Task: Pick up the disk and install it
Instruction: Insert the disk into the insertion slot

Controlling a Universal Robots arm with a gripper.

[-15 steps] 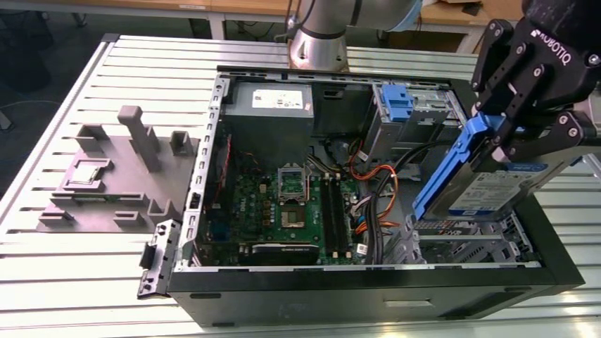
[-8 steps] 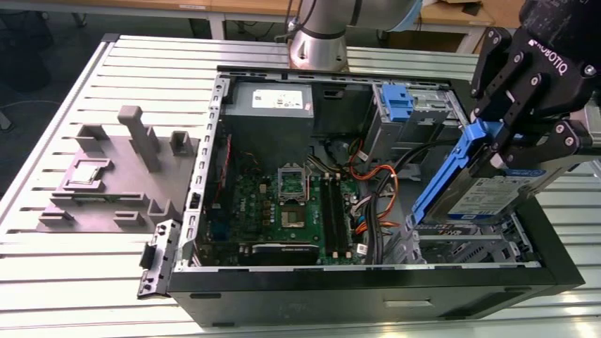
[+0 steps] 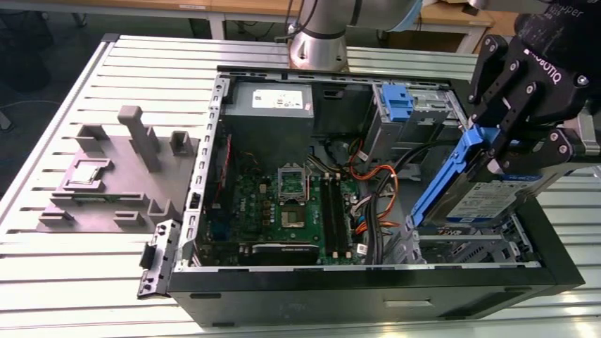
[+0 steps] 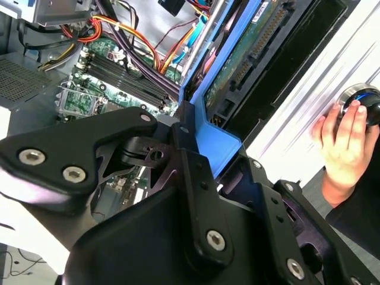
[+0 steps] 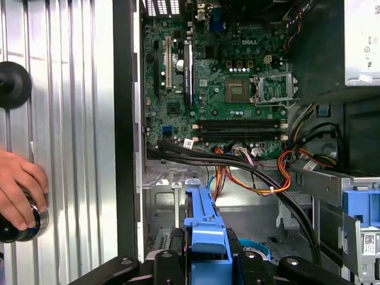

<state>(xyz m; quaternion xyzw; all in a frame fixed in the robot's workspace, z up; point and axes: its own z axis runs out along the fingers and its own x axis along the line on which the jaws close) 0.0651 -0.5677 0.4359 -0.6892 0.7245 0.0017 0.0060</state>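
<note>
My tool [image 3: 507, 141] is clamped on the disk [image 3: 483, 201], gripping it by the blue carrier rails along its edges, so the pick-up is done. The install is not. The disk hangs tilted, one end high, with its lower end down at the metal drive cage [image 3: 469, 246] in the corner of the computer case [image 3: 376, 299] at the exterior view's right. It is not seated flat there (how far it has entered the cage I cannot tell).

The case lies open on the counter [image 3: 75, 267]. Inside it are the motherboard [image 3: 291, 204], a grey power supply box [image 3: 272, 102], a blue bracket [image 3: 399, 102] fixed to the far cage, and orange and black cables [image 3: 376, 190]. Outside the case, a grey fixture [image 3: 112, 176] sits on the counter. In the second wrist view a person's hand [image 4: 341, 142] rests on a round knob [image 4: 368, 101].
</note>
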